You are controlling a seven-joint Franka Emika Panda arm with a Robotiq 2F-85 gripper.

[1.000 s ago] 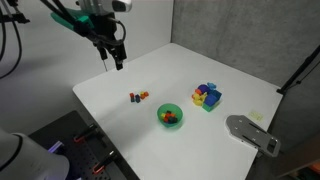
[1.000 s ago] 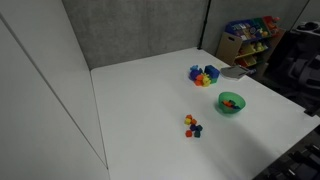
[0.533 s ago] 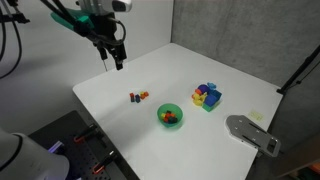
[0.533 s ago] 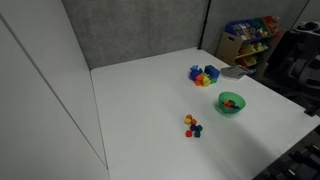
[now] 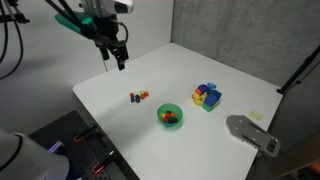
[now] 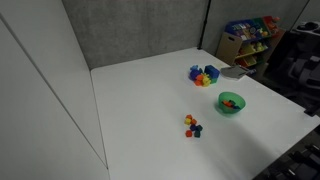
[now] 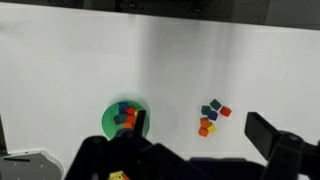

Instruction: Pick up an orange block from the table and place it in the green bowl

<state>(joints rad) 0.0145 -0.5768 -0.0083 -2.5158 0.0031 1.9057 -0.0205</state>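
white table (image 5: 235, 80): orange block (image 7: 204, 122), orientation unreadable

A robotics lab: a white table (image 5: 240, 80) boxed by grey partition panels (image 6: 130, 30), with a toy-bin shelf (image 6: 250, 38) at two o'clock.

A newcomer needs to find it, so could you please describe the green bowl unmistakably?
Start at the white table. Near the loose tiny blocks and the multicoloured block cluster sits the green bowl. It is the only bowl, bright green, with small blocks inside.
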